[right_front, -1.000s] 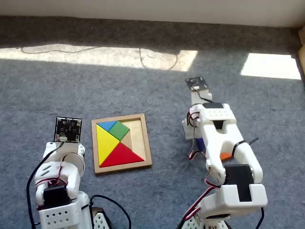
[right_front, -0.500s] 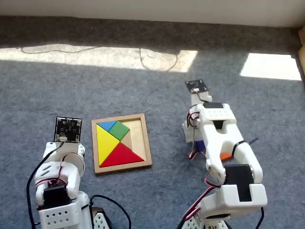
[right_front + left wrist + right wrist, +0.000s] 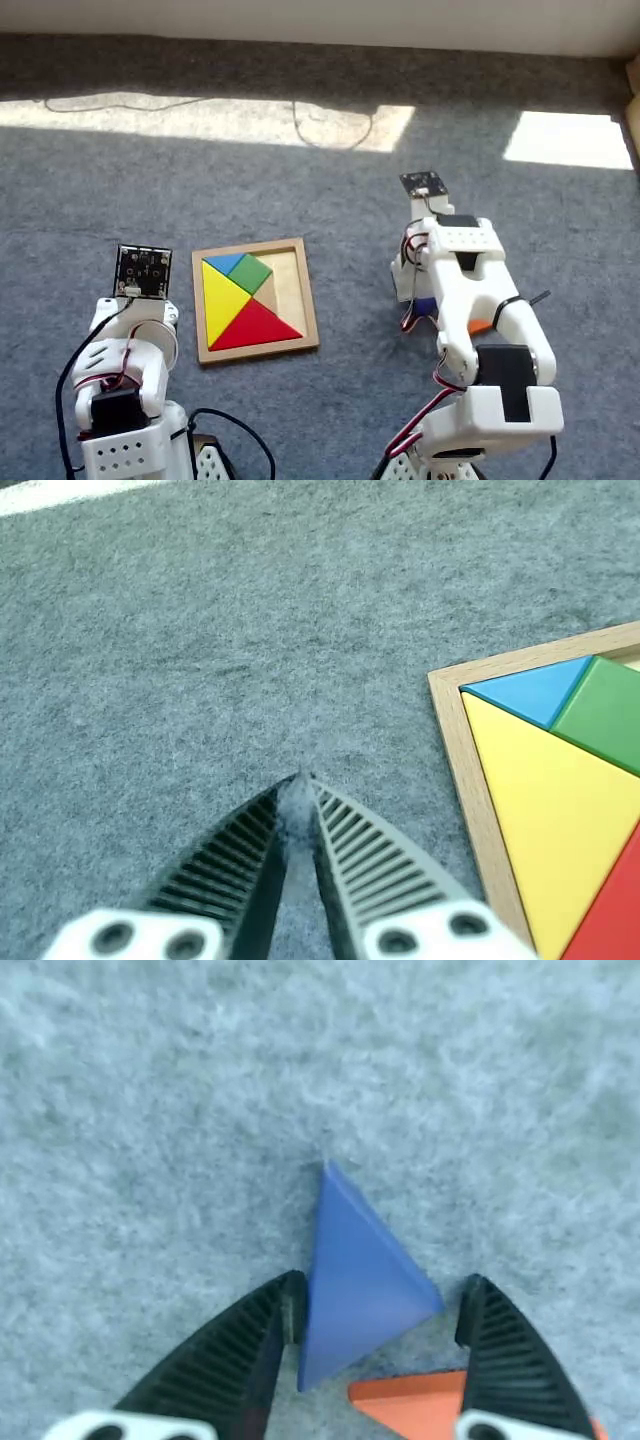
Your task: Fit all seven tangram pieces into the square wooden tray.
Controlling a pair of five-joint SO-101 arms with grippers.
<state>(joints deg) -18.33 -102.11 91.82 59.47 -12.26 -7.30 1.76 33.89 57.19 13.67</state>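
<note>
The square wooden tray [image 3: 288,285] lies on the grey carpet between the arms. In it sit a yellow triangle [image 3: 222,300], a red triangle [image 3: 255,325], a small light-blue triangle [image 3: 225,263] and a green square [image 3: 252,273]; its right part is bare wood. My right gripper [image 3: 382,1285] is open and straddles a dark blue triangle [image 3: 358,1280] lying on the carpet; one finger [image 3: 285,1310] touches its edge. An orange piece [image 3: 410,1405] lies just to its right. My left gripper [image 3: 298,785] is shut and empty over the carpet, beside the tray's corner [image 3: 445,685].
The right arm [image 3: 465,290] covers most of the dark blue piece [image 3: 425,306] and the orange piece [image 3: 480,326] in the high view. A thin cable [image 3: 300,120] and sunlit patches lie on the far carpet. Open carpet surrounds the tray.
The right arm has shifted slightly to the right and toward the near edge. The left arm and the tray's pieces have not moved.
</note>
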